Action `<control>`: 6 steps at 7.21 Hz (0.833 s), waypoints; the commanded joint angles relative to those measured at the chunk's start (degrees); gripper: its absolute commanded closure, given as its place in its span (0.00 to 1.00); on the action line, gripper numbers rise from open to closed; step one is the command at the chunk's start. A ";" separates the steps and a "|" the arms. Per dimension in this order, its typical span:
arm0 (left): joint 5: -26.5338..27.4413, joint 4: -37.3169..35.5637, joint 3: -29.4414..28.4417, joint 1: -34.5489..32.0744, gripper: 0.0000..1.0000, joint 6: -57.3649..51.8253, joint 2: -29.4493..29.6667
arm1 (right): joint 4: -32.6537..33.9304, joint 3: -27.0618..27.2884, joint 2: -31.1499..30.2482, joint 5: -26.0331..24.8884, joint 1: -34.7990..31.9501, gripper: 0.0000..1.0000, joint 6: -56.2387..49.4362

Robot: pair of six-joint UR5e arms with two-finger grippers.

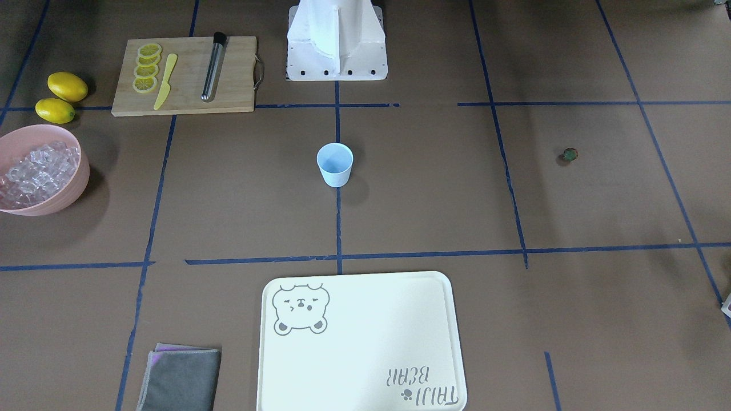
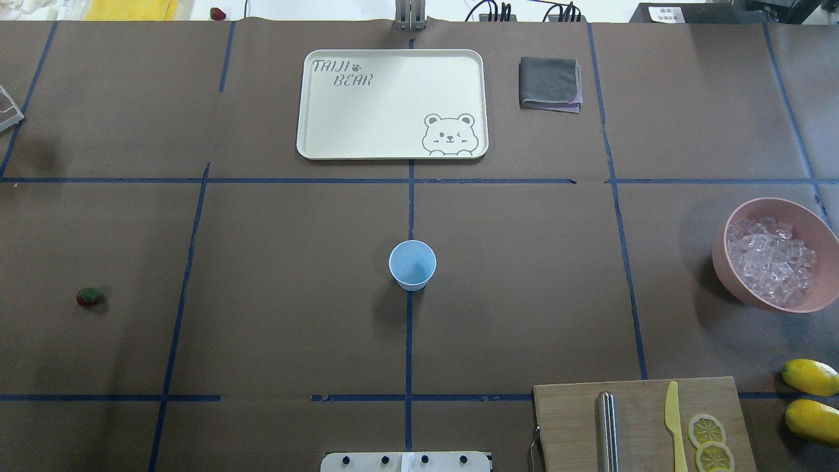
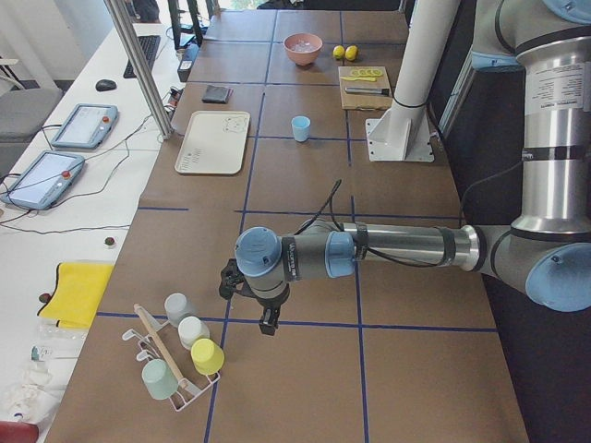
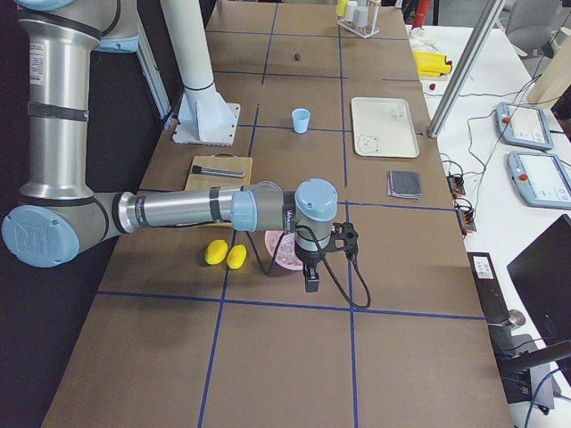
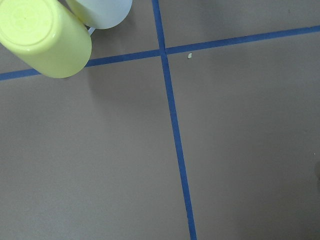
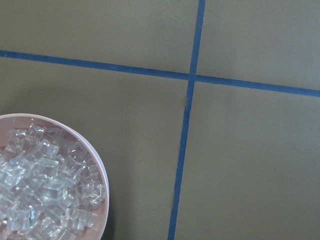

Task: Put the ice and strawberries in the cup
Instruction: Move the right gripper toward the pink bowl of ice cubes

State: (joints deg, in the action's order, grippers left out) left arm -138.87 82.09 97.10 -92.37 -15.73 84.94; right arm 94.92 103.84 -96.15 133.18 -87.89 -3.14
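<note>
The light blue cup [image 2: 412, 265] stands upright and empty at the table's middle [image 1: 335, 164]. One dark red strawberry [image 2: 88, 297] with a green top lies alone far to the robot's left [image 1: 569, 154]. Clear ice cubes [image 2: 770, 262] fill a pink bowl [image 2: 729, 262] far to the right. My left gripper [image 3: 268, 323] hangs over bare table near a rack of cups, well past the strawberry. Beside the bowl hovers my right gripper [image 4: 310, 283], and its wrist view shows the ice [image 6: 45, 185] at lower left. Whether either gripper is open or shut, I cannot tell.
A cutting board [image 2: 642, 419] with lemon slices, a yellow knife and a metal tube lies near the robot's right; two lemons [image 2: 811, 396] sit beside it. A cream tray [image 2: 392, 105] and a grey cloth [image 2: 550, 83] lie at the far side. The white pedestal [image 1: 337, 40] stands behind the cup.
</note>
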 commanded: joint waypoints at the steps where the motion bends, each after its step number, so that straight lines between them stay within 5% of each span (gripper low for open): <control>1: 0.09 0.00 0.02 0.00 0.00 -0.27 -0.04 | 0.00 0.14 0.00 -0.03 0.00 0.00 -0.03; 4: 0.00 0.00 0.10 0.00 0.00 -0.27 -0.30 | -0.35 1.27 2.97 -0.38 0.09 0.00 -0.29; 6: -0.09 0.09 0.28 0.00 0.00 -0.27 -0.39 | -8.22 2.16 3.34 -0.99 3.58 0.00 -0.20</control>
State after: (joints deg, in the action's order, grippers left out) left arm -138.88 82.11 97.29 -92.37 -15.99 84.61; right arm 90.83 105.63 -93.14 132.55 -86.52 -3.31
